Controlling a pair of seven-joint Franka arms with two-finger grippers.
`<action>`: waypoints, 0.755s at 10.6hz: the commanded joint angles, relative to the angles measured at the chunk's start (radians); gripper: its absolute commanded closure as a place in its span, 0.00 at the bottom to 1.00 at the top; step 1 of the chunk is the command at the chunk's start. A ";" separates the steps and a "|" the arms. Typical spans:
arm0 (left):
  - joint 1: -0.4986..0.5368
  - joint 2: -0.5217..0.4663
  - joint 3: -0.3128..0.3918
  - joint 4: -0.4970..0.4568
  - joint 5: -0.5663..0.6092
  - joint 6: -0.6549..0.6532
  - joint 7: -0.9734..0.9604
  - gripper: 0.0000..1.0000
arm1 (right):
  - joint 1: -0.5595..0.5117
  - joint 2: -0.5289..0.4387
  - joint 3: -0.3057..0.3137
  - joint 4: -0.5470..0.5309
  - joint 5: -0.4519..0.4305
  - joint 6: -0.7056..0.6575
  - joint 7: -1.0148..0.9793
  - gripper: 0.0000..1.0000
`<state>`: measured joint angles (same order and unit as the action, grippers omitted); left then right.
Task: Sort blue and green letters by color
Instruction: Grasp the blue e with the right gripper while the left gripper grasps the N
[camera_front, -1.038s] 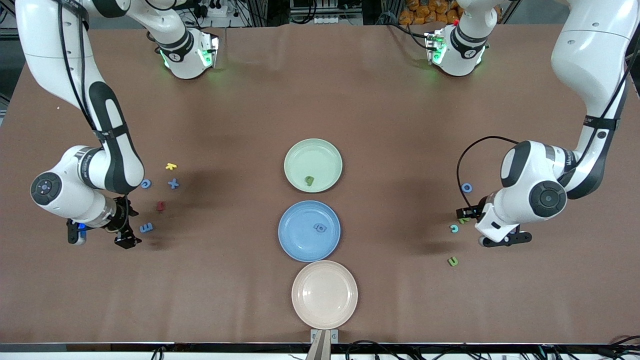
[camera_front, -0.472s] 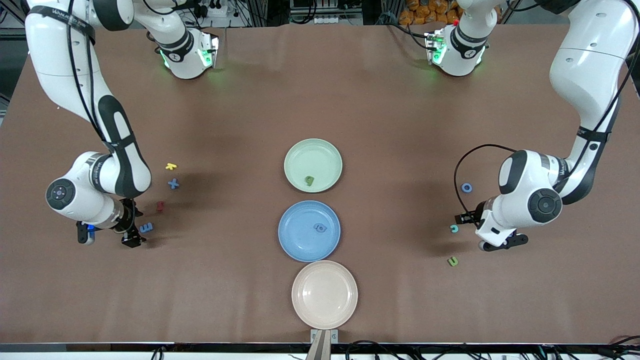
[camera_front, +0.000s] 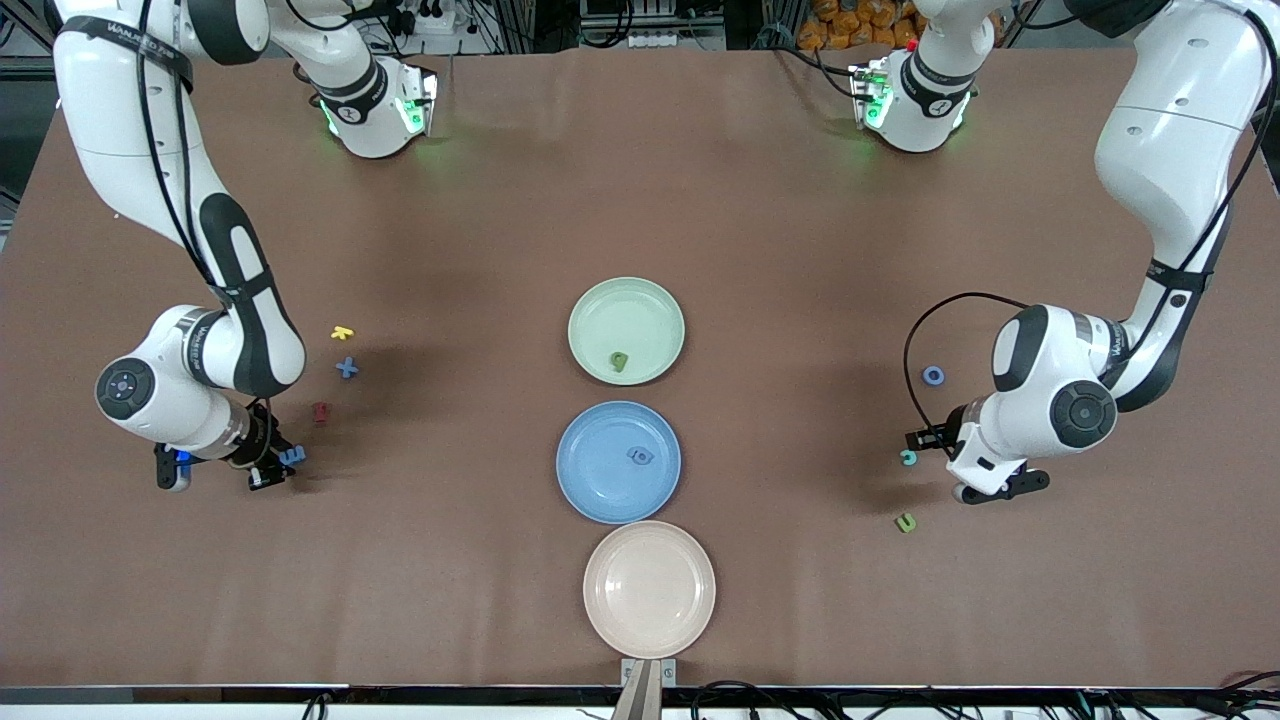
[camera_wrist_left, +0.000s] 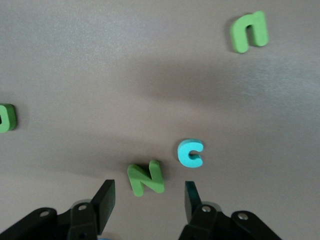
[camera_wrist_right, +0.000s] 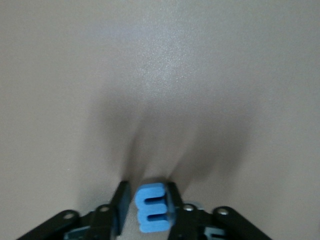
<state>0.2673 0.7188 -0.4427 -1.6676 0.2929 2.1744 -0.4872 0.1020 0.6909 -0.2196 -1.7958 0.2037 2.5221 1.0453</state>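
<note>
Front view, right arm: the right gripper (camera_front: 272, 470) works low at the table near the frame's left edge, its jaws closing around a small chunky blue foam letter E (camera_front: 292, 455).
Front view, loose letters: a blue X-shaped letter (camera_front: 346, 367), a small yellow letter (camera_front: 342, 332) and a small dark red letter (camera_front: 320, 411) lie just above the E in the frame.
Front view, plates: a pale green plate (camera_front: 590, 305) at centre carries one green letter (camera_front: 620, 361); a blue plate (camera_front: 585, 490) just below it carries one blue letter (camera_front: 640, 456); a bare pink plate (camera_front: 610, 610) sits lowest.
Front view, left arm: the left gripper (camera_front: 928, 437) hangs low at the frame's right, beside a small turquoise letter C (camera_front: 908, 457); a blue ring-shaped letter O (camera_front: 932, 375) lies above it and a green letter (camera_front: 905, 522) below.
Left wrist view: the jaws stand partly open, straddling a lime green letter N (camera_wrist_left: 146, 178) at lower centre without touching it; the turquoise C (camera_wrist_left: 190, 153) lies just beside, and a green letter n (camera_wrist_left: 249, 31) sits at upper right.
Right wrist view: the black fingertips (camera_wrist_right: 121, 200) are closing on the blue E (camera_wrist_right: 153, 208) from either side at bottom centre.
Handling: the letters look light, slightly soft and not fragile; a squeeze across the thick body should hold, though so small a piece may twist.
</note>
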 joint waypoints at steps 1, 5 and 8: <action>0.033 0.024 -0.010 -0.012 0.026 0.022 -0.033 0.37 | 0.001 0.007 0.012 0.003 0.011 0.000 0.009 1.00; 0.030 0.027 -0.008 -0.012 0.028 0.022 -0.033 0.38 | 0.007 -0.016 0.012 0.021 0.008 -0.070 -0.156 1.00; 0.020 0.031 -0.005 -0.009 0.028 0.024 -0.034 0.39 | 0.022 -0.073 0.011 0.044 0.003 -0.154 -0.472 1.00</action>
<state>0.2910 0.7496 -0.4421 -1.6719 0.2929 2.1856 -0.4929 0.1121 0.6778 -0.2103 -1.7521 0.2033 2.4156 0.7832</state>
